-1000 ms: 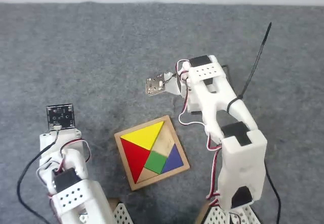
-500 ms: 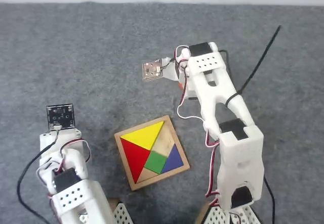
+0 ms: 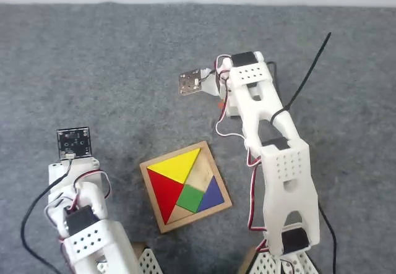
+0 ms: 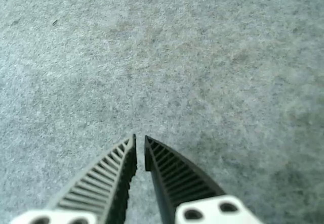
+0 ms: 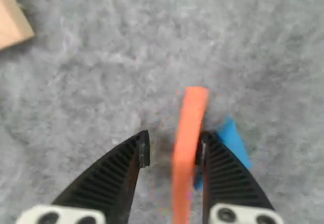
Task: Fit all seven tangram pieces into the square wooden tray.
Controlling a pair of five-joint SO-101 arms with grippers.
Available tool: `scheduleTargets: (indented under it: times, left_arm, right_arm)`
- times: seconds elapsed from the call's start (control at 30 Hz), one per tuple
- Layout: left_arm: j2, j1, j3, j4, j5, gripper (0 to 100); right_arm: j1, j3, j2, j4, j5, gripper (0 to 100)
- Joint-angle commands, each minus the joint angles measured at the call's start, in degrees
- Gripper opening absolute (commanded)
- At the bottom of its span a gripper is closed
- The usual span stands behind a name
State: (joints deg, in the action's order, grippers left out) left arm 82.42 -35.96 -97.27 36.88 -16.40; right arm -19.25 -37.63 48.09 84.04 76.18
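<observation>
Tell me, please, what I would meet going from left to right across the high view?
left arm → square wooden tray, and inside it red triangle → green square → blue triangle → right arm

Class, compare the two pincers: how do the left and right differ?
The left pincer is shut and empty; the right pincer is open, with an orange piece on edge between its jaws. Left is over grey carpet; right has a blue piece beside it. Both have ribbed dark jaws.
</observation>
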Motion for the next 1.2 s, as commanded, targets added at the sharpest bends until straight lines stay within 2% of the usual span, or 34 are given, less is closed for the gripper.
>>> scheduleTargets:
  times: [0.0,0.3,0.43,0.5,0.73,0.83,0.97,1.17]
  left_arm:
    - [1.0,0.5,0.5,0.4,-0.4,3]
    - [1.0,0.5,0.5,0.4,-0.4,3]
    - [1.0,0.5,0.5,0.4,-0.4,3]
    - [1.0,0.5,0.5,0.4,-0.4,3]
    - [1.0,0.5,0.5,0.4,-0.4,3]
    - [1.0,0.5,0.5,0.4,-0.4,3]
    - [1.0,0.5,0.5,0.4,-0.4,3]
    - [1.0,0.5,0.5,0.5,-0.4,3]
  right_arm:
    - [0.7,-6.8,-0.5,1.9,-1.5,15.5]
    - [0.5,-11.1,5.7,2.2,-3.3,13.9]
    - [1.1,-16.4,7.3,2.2,-8.2,0.0]
    - [1.3,-18.5,7.3,2.9,-9.9,3.1]
    - [0.7,-27.1,7.2,13.5,-12.0,0.8]
    - [-1.5,-30.4,6.8,19.0,-21.6,0.8]
    - [-3.2,-30.8,5.6,19.1,-49.8,0.7]
    - [-7.6,-13.2,-2.8,18.9,-73.6,0.7]
